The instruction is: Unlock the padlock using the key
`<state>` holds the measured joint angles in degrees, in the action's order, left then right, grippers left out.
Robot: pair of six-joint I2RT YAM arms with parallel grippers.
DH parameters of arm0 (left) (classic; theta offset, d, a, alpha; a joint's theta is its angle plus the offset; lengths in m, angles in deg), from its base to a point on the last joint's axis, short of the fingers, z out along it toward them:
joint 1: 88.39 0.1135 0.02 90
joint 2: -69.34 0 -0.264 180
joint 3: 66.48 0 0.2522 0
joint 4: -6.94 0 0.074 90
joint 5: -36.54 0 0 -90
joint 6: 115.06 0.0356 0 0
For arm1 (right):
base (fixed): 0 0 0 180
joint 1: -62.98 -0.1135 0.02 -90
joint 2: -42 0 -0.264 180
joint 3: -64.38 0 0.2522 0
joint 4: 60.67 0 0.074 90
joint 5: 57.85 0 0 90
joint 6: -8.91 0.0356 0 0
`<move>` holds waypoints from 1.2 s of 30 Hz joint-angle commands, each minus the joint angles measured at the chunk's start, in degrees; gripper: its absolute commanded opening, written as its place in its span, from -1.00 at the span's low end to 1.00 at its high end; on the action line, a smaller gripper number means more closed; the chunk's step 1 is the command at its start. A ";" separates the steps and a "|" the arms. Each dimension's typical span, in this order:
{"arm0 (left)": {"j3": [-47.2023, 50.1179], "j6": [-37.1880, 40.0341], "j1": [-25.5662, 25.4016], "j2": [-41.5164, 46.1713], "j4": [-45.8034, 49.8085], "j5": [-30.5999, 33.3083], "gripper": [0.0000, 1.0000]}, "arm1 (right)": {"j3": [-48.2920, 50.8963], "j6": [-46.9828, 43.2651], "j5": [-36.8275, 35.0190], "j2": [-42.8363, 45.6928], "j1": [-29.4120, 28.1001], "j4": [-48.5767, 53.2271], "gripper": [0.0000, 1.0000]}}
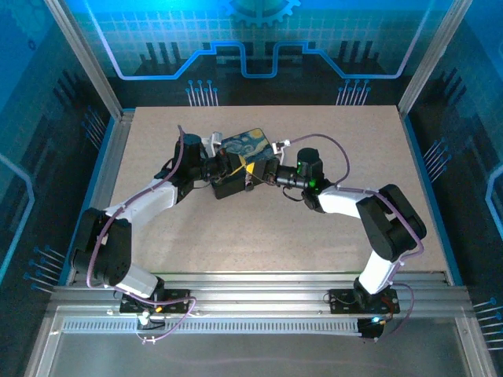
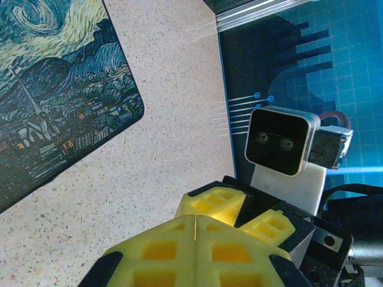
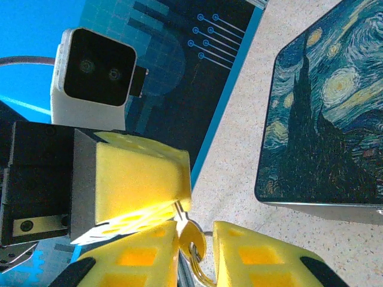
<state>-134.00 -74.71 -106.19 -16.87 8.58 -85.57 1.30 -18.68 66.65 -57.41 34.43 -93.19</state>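
Left claw (image 2: 195, 230) clenched, contents hidden; right claw (image 3: 196, 240) flanks a cut-off brass piece (image 3: 191, 235), grip unclear.

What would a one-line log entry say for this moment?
left gripper shut on key | right gripper open, fingers either side of key | box beside them on table

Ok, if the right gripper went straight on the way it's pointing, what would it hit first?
Most likely the left gripper: its closed yellow fingers sit right ahead of the right gripper, and a small brass piece lies between the right one's fingers. Depth is hard to judge, but they look nearly touching.
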 commanded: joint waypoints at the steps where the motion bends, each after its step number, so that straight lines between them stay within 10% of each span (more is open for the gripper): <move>1: 1.15 -0.59 -0.04 0.34 -1.59 0.17 -1.00 | 0.32 1.17 -0.02 -0.82 -0.60 -2.42 -0.54; 33: 5.26 -3.66 1.43 2.92 -6.04 1.55 -1.00 | 3.21 9.21 0.93 -2.13 -1.16 -15.57 -1.00; 36: 4.82 -1.93 1.76 3.20 -2.82 2.63 -0.22 | 3.94 7.76 0.91 -1.26 -0.38 -13.81 -1.00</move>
<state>-129.85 -78.53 -105.38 -15.28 2.81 -85.51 4.07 -10.11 67.48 -59.60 33.77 -104.66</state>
